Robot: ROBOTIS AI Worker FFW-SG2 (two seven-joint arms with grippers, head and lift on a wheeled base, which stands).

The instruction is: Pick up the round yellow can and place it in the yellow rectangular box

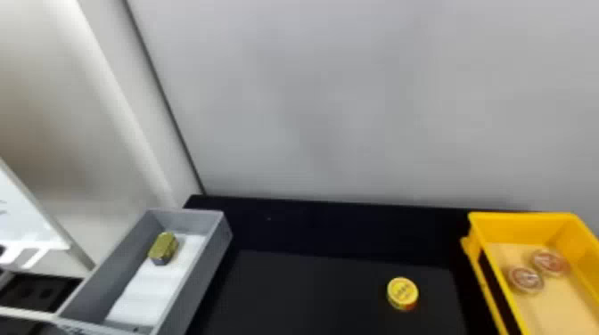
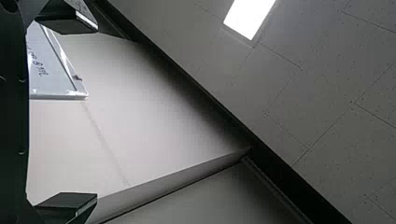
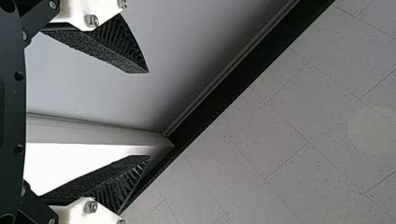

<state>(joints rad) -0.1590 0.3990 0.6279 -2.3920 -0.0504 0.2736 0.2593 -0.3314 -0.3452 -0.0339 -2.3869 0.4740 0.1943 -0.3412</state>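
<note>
One yellow rectangular box (image 1: 519,229), near end unseen.

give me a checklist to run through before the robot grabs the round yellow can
1. Can free of other things on the black table: ok
2. Yellow box has bare floor beside its two round containers: ok
3. Right end effector open and empty: ok
4. Left end effector open and empty: ok
5. Right end effector lined up with the can: not ok, its wrist view faces wall and ceiling
6. Can full or empty: cannot tell
</note>
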